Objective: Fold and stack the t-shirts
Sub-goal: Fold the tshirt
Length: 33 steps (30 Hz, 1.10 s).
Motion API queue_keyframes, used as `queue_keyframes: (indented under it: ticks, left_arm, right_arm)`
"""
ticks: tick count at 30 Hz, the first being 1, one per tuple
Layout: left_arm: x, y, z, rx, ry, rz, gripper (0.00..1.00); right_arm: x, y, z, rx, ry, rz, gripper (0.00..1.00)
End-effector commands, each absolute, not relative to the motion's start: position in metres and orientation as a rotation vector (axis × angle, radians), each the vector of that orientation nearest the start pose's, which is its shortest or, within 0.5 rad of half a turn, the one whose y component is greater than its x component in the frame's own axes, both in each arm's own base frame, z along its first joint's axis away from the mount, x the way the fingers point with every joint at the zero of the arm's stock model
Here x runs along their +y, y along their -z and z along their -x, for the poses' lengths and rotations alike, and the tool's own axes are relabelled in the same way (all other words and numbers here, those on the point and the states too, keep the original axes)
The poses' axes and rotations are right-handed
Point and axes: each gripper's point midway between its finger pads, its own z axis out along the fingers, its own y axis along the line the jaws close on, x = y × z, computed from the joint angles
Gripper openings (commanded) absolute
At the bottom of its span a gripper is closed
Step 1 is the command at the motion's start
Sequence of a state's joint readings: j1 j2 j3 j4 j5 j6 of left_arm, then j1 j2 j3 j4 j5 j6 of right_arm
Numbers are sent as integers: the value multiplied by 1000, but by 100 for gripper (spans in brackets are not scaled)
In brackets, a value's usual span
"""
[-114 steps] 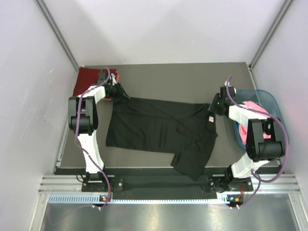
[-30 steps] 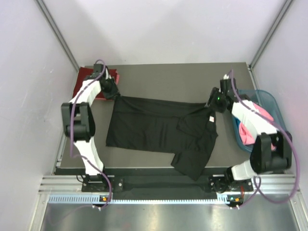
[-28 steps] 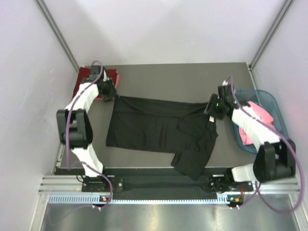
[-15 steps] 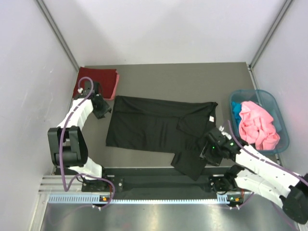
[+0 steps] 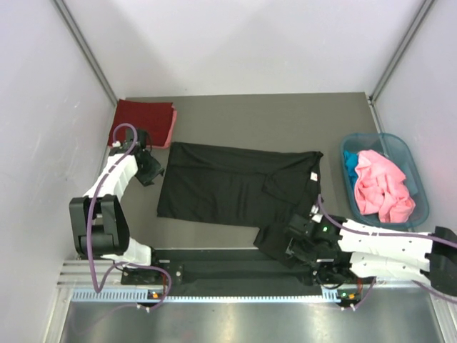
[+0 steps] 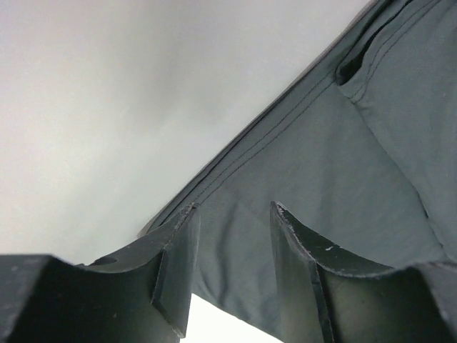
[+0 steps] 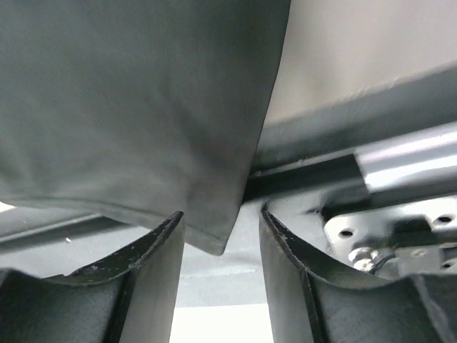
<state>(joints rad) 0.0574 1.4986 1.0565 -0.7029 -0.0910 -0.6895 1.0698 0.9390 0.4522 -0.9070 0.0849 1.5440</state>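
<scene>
Early stage. Dark red folded cloth t-shirt (image 5: 143, 121) is parked upper left and looks done. Large black cloth t-shirt (image 5: 235, 189) lies spread at table centre, partly folded, its lower corner over the near edge. Pink t-shirt (image 5: 382, 186) and blue one (image 5: 351, 163) sit bunched in the teal plastic basket (image 5: 375, 136), right. Left gripper (image 5: 151, 169) and right gripper (image 5: 289, 243) both have parted jaws holding nothing. Only the wrist views show that: left one a stitched hem ahead of the fingers, right one the shirt corner dangling between them.
</scene>
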Motion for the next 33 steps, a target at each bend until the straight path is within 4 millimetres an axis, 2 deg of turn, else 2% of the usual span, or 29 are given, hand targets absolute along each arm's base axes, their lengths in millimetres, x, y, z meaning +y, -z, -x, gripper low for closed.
queue_keyframes:
  ticks: [1, 7, 13, 14, 15, 18, 21, 22, 27, 29, 33]
  left_arm:
    - [12, -97, -330, 2453, 95, 1025, 49]
    - [14, -96, -330, 2457, 93, 1019, 48]
    - [13, -91, -327, 2465, 124, 1029, 47]
    - [10, -91, -327, 2472, 166, 1027, 47]
    - [2, -93, -326, 2483, 266, 1018, 47]
    - [2, -94, -323, 2496, 283, 1019, 47]
    - [7, -92, -312, 2531, 233, 1033, 44]
    - [8, -92, -308, 2534, 218, 1031, 44]
    - [11, -99, -285, 2461, 189, 1021, 45]
    - [10, -90, -280, 2446, 194, 1046, 47]
    - [-1, -66, -267, 2527, 247, 1104, 47]
  right_arm:
    - [171, -19, -43, 2903, -292, -841, 46]
    - [181, -16, -32, 2876, -301, -912, 44]
    - [181, -5, -30, 2861, -273, -922, 35]
    - [180, -5, -30, 2857, -260, -921, 30]
    - [179, -4, -30, 2852, -247, -921, 18]
    - [182, -11, -37, 2824, -262, -883, 0]
    - [178, -26, -48, 2766, -209, -816, 0]
    - [182, -36, -54, 2739, -226, -796, 0]
    - [186, -51, -66, 2689, -259, -698, 0]
    - [186, -56, -71, 2663, -275, -674, 0]
    - [181, -63, -77, 2626, -270, -646, 0]
